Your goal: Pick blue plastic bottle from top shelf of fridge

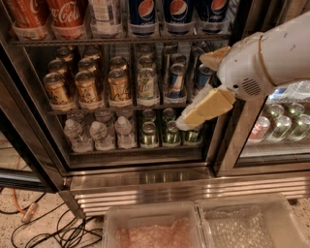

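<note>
A: Here, where does the blue plastic bottle (104, 14) stand?

B: Upright at the front of the top shelf (121, 41) of the fridge (145, 186), just beside the red Coca-Cola bottles (65, 17) on its left and the Pepsi bottles (177, 12) on its right.

A: And the gripper (206, 109)?

B: Right of centre, in front of the racks of cans (118, 85), well below and to the right of the bottle. It is open. Two clear bins (150, 225) lie below the ribbed base.
</note>
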Controlling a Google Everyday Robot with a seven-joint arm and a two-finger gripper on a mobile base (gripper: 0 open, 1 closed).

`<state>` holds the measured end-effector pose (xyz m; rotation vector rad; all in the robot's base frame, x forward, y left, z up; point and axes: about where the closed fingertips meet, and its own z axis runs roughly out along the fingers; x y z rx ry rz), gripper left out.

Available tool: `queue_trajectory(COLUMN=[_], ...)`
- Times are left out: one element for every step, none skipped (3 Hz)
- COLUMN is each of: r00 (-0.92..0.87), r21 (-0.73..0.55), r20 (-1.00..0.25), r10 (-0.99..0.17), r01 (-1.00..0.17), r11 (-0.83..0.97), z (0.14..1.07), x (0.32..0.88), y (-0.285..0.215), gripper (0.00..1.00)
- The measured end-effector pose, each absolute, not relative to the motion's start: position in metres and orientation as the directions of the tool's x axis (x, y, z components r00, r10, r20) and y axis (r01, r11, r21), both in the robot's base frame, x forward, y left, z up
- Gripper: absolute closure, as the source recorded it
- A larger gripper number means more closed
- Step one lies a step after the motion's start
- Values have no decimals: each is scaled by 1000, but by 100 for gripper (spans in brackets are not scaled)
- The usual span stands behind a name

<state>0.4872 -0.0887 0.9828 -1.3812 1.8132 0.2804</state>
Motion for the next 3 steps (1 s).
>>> queue_trajectory(r00=[26,22,60], r21=[-326,-331,-351], r20=[-785,-781,-784], r10=[-620,-624,-618], r01=[-867,-862,-864], r11=[376,383,361], z=[1007,1008,1004], x=[500,499,504], y=[-53,-50,-22], gripper=[0,0,0])
